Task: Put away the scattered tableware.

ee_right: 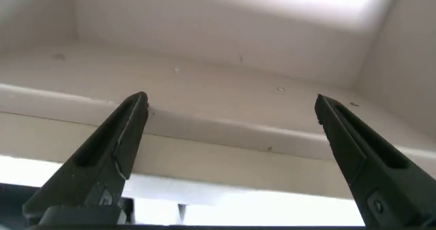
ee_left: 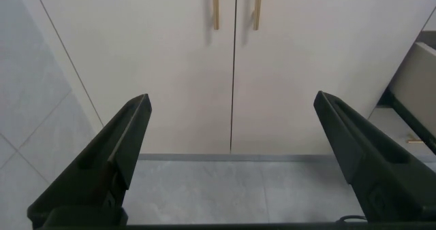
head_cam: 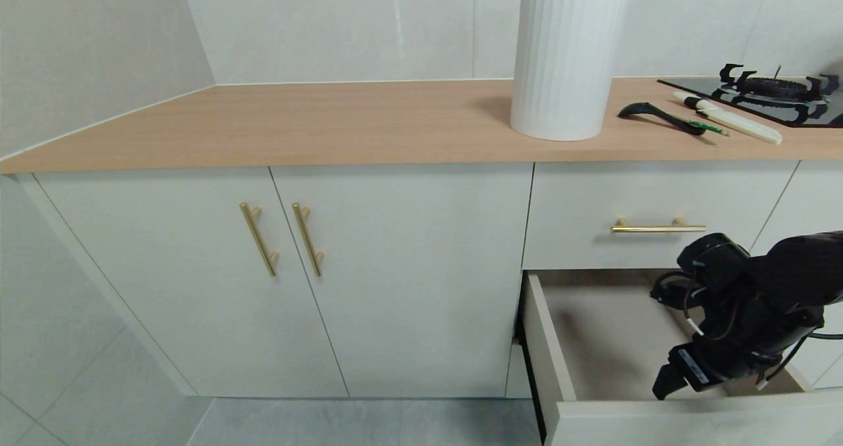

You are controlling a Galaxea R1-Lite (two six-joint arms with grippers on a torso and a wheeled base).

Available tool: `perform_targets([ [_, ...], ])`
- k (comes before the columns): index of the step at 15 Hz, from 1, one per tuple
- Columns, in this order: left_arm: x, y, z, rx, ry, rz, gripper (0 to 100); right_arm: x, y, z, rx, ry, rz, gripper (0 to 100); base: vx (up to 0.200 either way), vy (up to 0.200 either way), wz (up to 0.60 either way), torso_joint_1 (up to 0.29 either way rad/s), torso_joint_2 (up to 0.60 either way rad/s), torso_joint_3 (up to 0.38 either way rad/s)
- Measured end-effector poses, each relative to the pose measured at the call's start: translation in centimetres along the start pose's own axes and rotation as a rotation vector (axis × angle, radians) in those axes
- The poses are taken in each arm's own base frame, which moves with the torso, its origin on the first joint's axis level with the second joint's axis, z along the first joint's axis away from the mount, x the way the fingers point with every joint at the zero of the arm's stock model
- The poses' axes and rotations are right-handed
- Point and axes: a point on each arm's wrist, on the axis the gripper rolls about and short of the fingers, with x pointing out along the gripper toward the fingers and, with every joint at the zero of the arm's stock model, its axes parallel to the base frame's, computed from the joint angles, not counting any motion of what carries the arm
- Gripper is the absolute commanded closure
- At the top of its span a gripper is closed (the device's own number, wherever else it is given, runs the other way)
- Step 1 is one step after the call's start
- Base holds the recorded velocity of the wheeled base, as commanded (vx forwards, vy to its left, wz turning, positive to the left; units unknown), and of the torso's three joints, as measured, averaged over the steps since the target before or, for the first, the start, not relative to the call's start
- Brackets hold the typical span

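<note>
Right gripper (ee_right: 230, 104) spread wide, holding nothing, at the open drawer (head_cam: 545, 340).
In the head view its fingers are visible (the wrist view shows them parted, facing the drawer's inner wall). The left gripper (ee_left: 231, 107), likewise parted and unladen, faces the cabinet doors (ee_left: 231, 73). The tableware lies on the countertop (head_cam: 296, 123): a black ladle (head_cam: 662, 118), a green-tipped stick (head_cam: 708, 128) and a white utensil (head_cam: 731, 120), its kind hard to make out, near the white ribbed canister (head_cam: 566, 57).

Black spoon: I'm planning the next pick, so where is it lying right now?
In the head view, the black spoon lies on the wooden countertop on the right side, between the white ribbed container and the stove, above the open drawer.
</note>
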Motion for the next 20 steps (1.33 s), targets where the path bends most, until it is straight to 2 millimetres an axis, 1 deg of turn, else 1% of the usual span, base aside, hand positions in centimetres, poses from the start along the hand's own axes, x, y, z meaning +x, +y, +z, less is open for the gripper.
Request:
perform_targets([
  [2, 0.0, 0.0, 0.0, 0.0, 0.0, 0.0, 0, -0.1, 0.0, -0.4, -0.03, 0.038, -0.008, 0, 0.0, 0.0, 0.0, 0.0, 0.0, 0.0],
  [5, 0.0, 0.0, 0.0, 0.0, 0.0, 0.0, 0, -0.2, 0.3, -1.5, -0.065, 0.145, -0.015, 0, 0.0, 0.0, 0.0, 0.0, 0.0, 0.0],
  [9, 0.0, 0.0, 0.0, 0.0, 0.0, 0.0, 0, 0.0, 1.5, -2.7, -0.126, 0.236, -0.033, 0, 0.0, 0.0, 0.0, 0.0, 0.0, 0.0],
  [16, 0.0, 0.0, 0.0, 0.0, 0.0, 0.0, 0, 0.2, 3.8, -4.1, -0.234, 0.342, -0.037, 0, 0.0, 0.0, 0.0, 0.0, 0.0, 0.0],
  [18, 0.0, 0.0, 0.0, 0.0, 0.0, 0.0, 0, 0.3, 4.0, -4.1, -0.247, 0.343, -0.064, 0, 0.0, 0.0, 0.0, 0.0, 0.0, 0.0],
  [20, 0.0, 0.0, 0.0, 0.0, 0.0, 0.0, 0, -0.3, 3.9, -4.1, -0.243, 0.315, -0.078, 0, 0.0, 0.0, 0.0, 0.0, 0.0, 0.0],
])
